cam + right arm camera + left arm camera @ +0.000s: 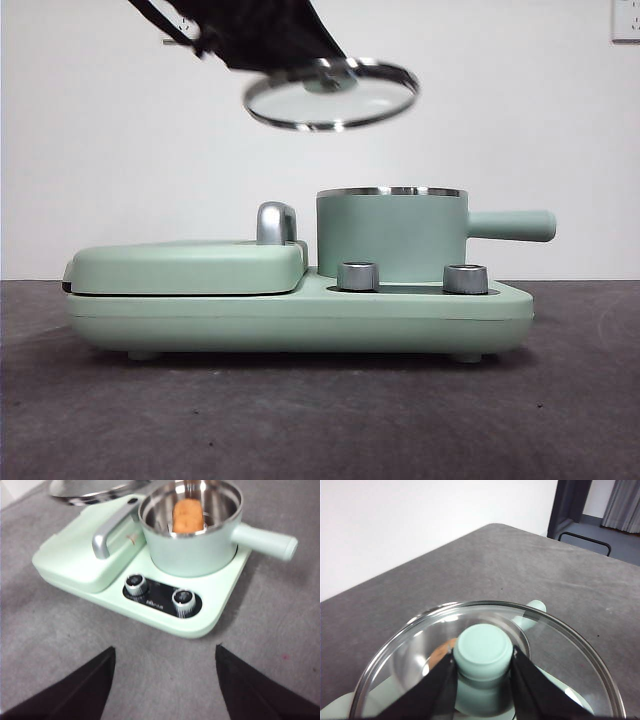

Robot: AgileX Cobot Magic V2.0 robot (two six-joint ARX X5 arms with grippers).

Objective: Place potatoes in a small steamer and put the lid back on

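Observation:
The small steamer (pixel 392 235) is a mint-green pot with a steel rim and a side handle, standing on the right of the green cooker base (pixel 300 315). An orange-brown potato (pixel 187 515) stands inside the steamer (pixel 192 535). The glass lid (pixel 330 93) hangs tilted in the air above and a little left of the pot. My left gripper (pixel 483 656) is shut on the lid's green knob (pixel 483 652). My right gripper (pixel 165 680) is open, held back over the table in front of the cooker, with nothing between its jaws.
A closed mint-green grill plate (pixel 185 267) with a steel handle (pixel 276 222) fills the cooker's left half. Two steel dials (pixel 358 276) sit on the front under the pot. Dark grey table (pixel 320 420) surrounds the cooker.

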